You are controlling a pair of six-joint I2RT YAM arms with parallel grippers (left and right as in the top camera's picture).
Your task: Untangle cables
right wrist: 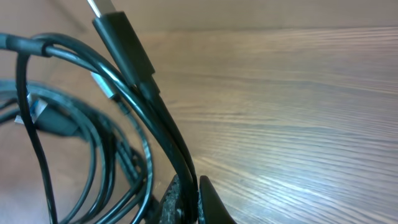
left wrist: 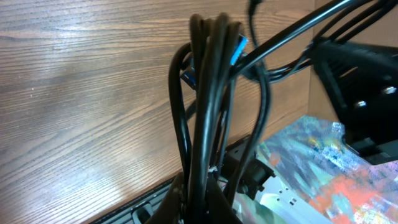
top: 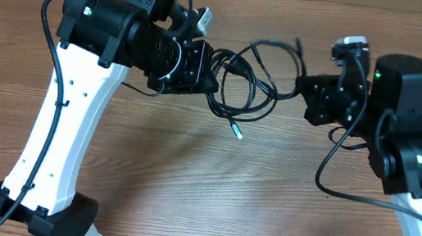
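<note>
The cables [top: 251, 81] are thin black cords, tangled in loops and held in the air between the two arms. One light-coloured plug tip [top: 237, 129] hangs below the tangle. My left gripper [top: 215, 76] is shut on a bundle of several strands; the left wrist view shows the cords [left wrist: 208, 99] rising from the jaws [left wrist: 200, 202], with a blue plug [left wrist: 239, 48] near the top. My right gripper [top: 301, 86] is shut on the cables at the tangle's right side. The right wrist view shows cords [right wrist: 163, 127] pinched between the fingers [right wrist: 189, 200] and a black plug [right wrist: 124, 38] above.
The wooden table [top: 184, 189] lies under the tangle. The left arm's white link [top: 60, 130] and the right arm [top: 411, 163] flank it. A colourful patterned surface [left wrist: 323, 162] shows in the left wrist view at lower right.
</note>
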